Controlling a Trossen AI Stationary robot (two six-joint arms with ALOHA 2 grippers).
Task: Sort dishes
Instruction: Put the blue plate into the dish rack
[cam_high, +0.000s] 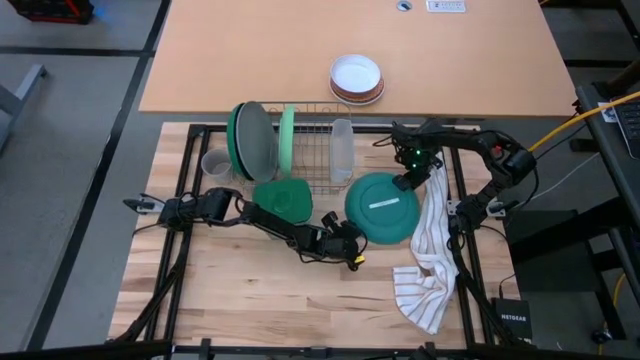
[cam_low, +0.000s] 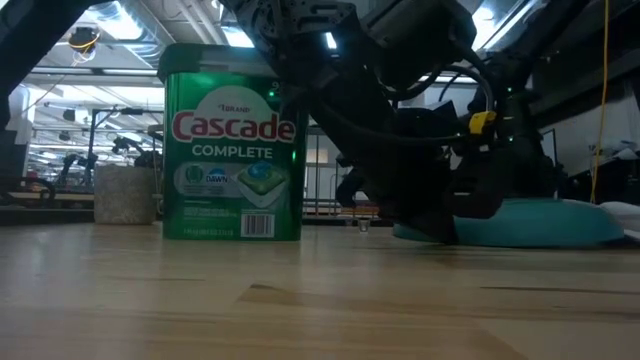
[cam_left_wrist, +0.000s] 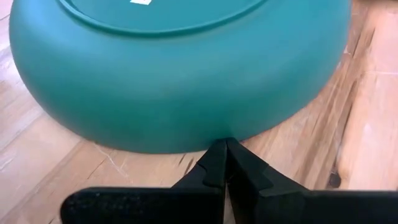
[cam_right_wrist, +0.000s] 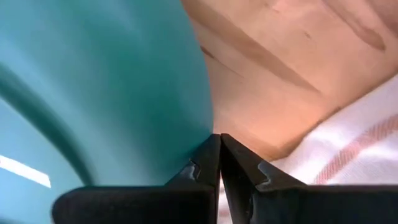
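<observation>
I see the left gripper (cam_left_wrist: 225, 163) with its fingers pressed fully together, holding nothing. Their tips are at the lower rim of the teal plate (cam_left_wrist: 180, 81), right where the rim meets the worktop (cam_left_wrist: 37, 155); I cannot tell if they really touch it. The right gripper (cam_right_wrist: 220, 158) is closed too, with nothing between the fingers, and its tips are at the opposite edge of the same plate (cam_right_wrist: 93, 93), just beside the white striped towel (cam_right_wrist: 348, 155).

From above, the teal plate (cam_high: 382, 207) lies upside down and flat on the worktop (cam_high: 250, 290), with the base facing up. It is round, so it has no long axis. The left gripper (cam_high: 352, 248) comes to it from the near-left side, and the right gripper (cam_high: 407, 181) from the far-right side.

In the wire rack (cam_high: 315, 150) behind it, the grey plate (cam_high: 255, 140) and the light green plate (cam_high: 287, 137) stand upright on edge. The small grey mug (cam_high: 216, 165) stands to the left of the rack.
</observation>
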